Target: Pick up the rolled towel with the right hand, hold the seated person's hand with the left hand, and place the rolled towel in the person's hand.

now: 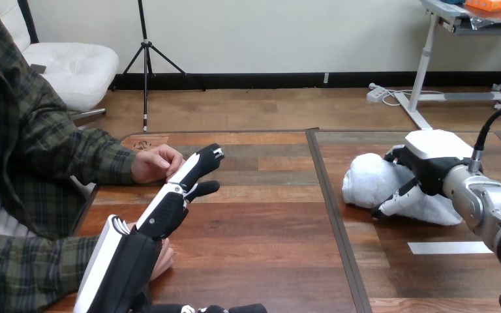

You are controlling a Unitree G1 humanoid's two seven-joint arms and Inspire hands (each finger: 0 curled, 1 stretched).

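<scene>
Resting on the wooden table (267,261) at the left, the person's farther hand (153,163) lies loosely curled. The robot's left hand (169,208) reaches up beside it, fingers straight and touching it, not wrapped round it. Well to the right, the right hand (424,166) sits over the rolled towel (368,182), fingers curled round it; the towel lies on the table.

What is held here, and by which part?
The right hand curls round the rolled white towel near its left end; the left hand holds nothing.
</scene>
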